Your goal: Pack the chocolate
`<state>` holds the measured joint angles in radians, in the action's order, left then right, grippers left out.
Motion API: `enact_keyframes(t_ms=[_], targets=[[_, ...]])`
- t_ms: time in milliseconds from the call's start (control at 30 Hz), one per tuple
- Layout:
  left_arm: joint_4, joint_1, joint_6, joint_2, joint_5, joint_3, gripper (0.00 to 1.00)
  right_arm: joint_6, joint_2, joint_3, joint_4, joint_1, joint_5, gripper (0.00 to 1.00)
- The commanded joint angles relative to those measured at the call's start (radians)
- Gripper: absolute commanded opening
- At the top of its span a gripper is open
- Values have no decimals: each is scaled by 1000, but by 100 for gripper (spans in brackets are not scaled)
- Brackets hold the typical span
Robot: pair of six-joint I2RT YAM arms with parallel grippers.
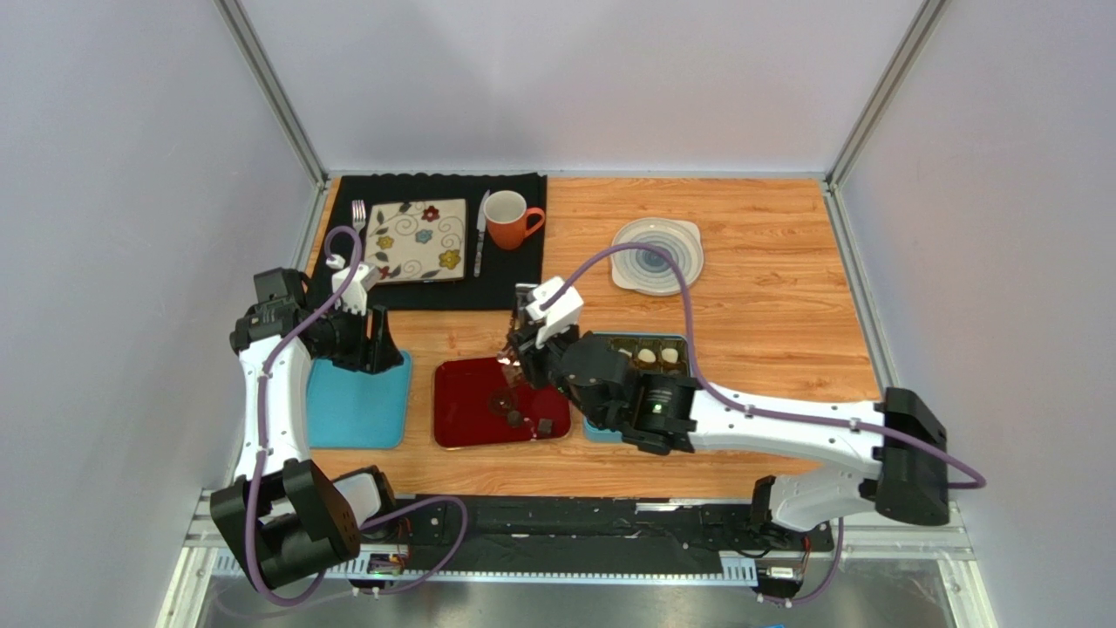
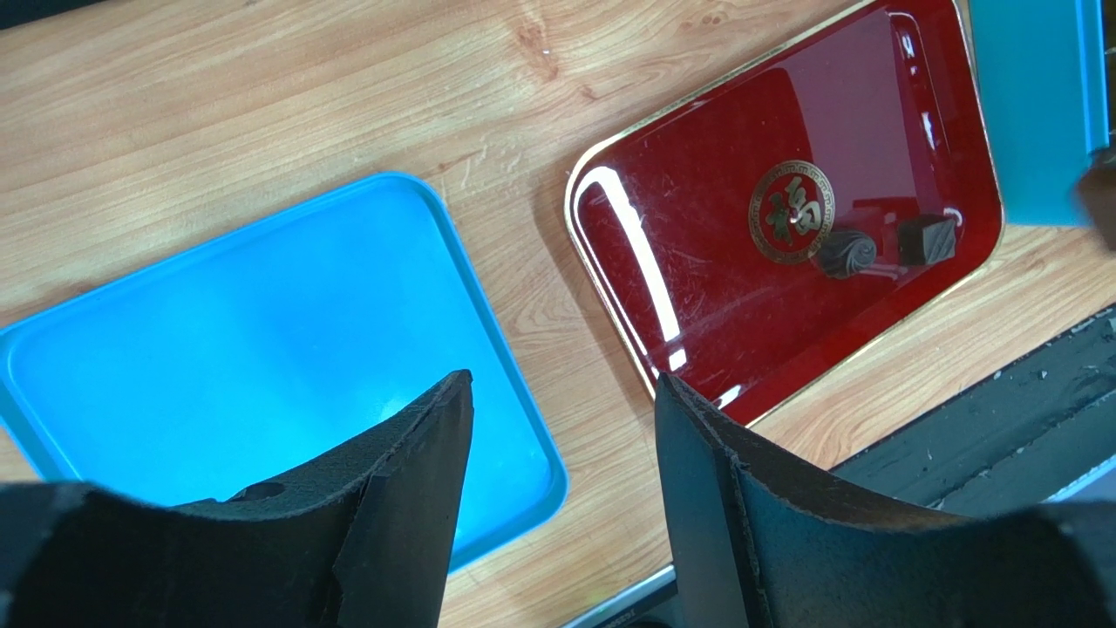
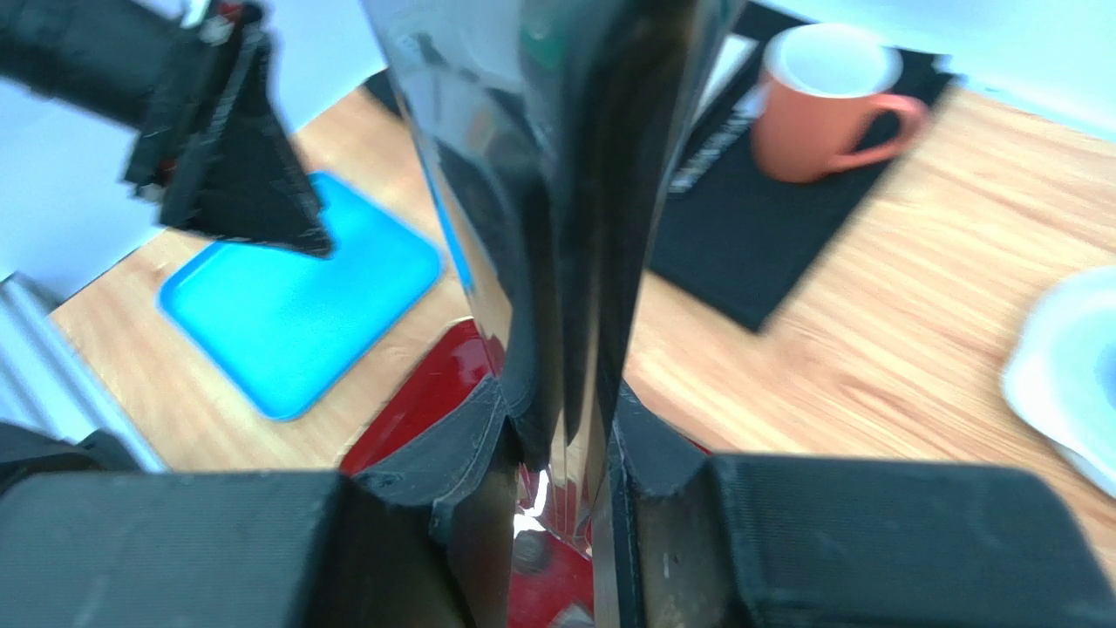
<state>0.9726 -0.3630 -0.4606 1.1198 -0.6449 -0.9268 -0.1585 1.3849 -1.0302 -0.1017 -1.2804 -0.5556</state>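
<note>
Two dark chocolates (image 2: 848,251) sit on the red tray (image 2: 734,301), just beside its gold emblem (image 2: 793,209), which I can't read. More sit in the teal box (image 1: 649,338). Right pincer (image 3: 561,432) is clamped on a shiny metal tool (image 3: 563,196) over that tray. Left pincer (image 2: 563,393) is apart above the blue tray (image 2: 262,353) on the table (image 1: 786,301).

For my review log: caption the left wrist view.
Open left fingers hover over a blue rectangular tray; two dark chocolates sit on the glossy red tray.
</note>
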Motion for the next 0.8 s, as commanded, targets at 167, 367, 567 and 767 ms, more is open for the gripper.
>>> enact_keyframes(t_ms=[167,367,567,767], targets=[[11,-11,-26,-17,-27,-53,62,-22,-309,191,194,19,-242,16],[9,-10,-21,-12,-32,-52,62,-62,-458,272,310,23,-288,17],[8,-11,-16,-12,-41,-52,62,-90,-500,308,370,23,-305,18],[11,-10,-18,-11,-38,-50,62,-113,-491,315,379,23,-308,18]])
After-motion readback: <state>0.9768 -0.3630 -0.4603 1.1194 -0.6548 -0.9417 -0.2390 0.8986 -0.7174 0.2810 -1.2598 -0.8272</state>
